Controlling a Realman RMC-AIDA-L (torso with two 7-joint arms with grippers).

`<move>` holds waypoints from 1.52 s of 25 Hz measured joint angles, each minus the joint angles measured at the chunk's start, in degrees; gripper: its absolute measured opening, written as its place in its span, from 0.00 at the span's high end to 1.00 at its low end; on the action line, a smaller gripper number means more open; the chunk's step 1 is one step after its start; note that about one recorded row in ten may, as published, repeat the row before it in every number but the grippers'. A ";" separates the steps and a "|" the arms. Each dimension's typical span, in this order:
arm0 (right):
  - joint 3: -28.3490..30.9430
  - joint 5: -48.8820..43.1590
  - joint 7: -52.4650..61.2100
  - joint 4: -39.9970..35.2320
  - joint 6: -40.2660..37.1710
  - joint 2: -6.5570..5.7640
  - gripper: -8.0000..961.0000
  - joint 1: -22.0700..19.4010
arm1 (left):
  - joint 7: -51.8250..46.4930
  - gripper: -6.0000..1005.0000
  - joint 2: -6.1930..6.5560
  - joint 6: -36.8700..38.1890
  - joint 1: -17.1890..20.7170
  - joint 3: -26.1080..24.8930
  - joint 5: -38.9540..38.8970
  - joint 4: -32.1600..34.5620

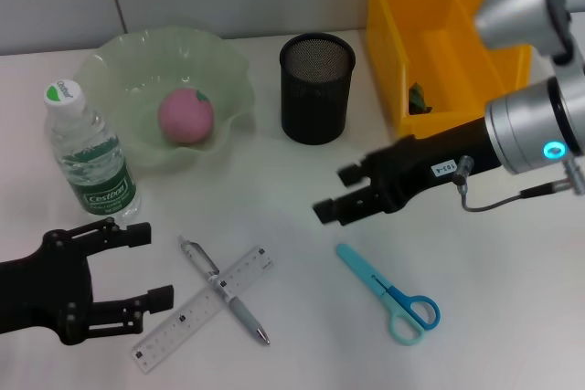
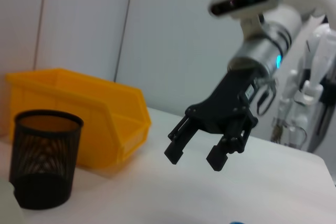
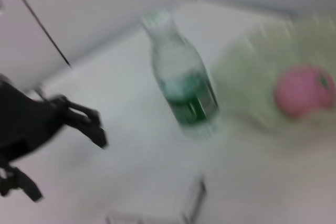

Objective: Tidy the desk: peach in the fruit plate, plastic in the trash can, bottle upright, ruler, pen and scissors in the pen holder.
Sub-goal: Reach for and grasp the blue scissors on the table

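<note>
Nearest the head camera, the left gripper (image 1: 132,267) hangs low over the near left corner of the bench (image 1: 302,317), its jaws spread and empty. Just beyond it the ruler (image 1: 203,308) lies flat, long axis running from near-left to far-right, and the pen (image 1: 225,290) lies across it, tip toward the near right, cap end toward the far left. To the right the scissors (image 1: 391,293) lie flat with blades pointing far-left and handles near-right. Above them the right gripper (image 1: 340,193) hovers over the middle of the bench, jaws spread and holding nothing, pointing toward the robot's left. Further back, the water bottle (image 1: 89,152) stands upright beside the fruit plate (image 1: 119,70), which holds the peach (image 1: 186,117). The mesh pen holder (image 1: 316,87) stands empty as far as I can see, and the yellow bin (image 1: 402,61) has something small and green inside, possibly the plastic. By my reading, peach and bottle are done and probably the plastic; ruler, pen and scissors remain.

From the left wrist, the right gripper (image 2: 195,154) shows against the wall, jaws apart, with pen holder (image 2: 44,158) and bin (image 2: 79,114) to its left in view.

From the right wrist, blurred, the bottle (image 3: 184,77) stands upright, the peach (image 3: 304,90) sits in its plate, and the left gripper (image 3: 68,116) is at the edge.
</note>
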 joint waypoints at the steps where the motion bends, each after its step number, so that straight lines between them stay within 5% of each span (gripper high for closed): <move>1: -0.55 -3.98 5.19 -1.97 -2.14 -0.03 0.20 1.29 | 0.17 0.14 0.01 -0.21 -0.11 0.53 0.03 0.00; 8: -4.10 -19.66 28.55 -0.07 -15.42 0.11 0.20 13.27 | 1.49 0.14 0.02 -0.60 -0.34 1.19 0.13 0.01; 15: -9.23 -27.33 35.69 7.86 -16.17 0.29 0.20 20.35 | 2.40 0.14 0.05 -0.83 -0.31 1.23 0.20 -0.08; 38: -17.93 -23.51 35.28 19.25 -7.11 0.67 0.21 25.01 | 1.88 0.14 0.15 -2.31 -0.48 3.44 0.57 -0.12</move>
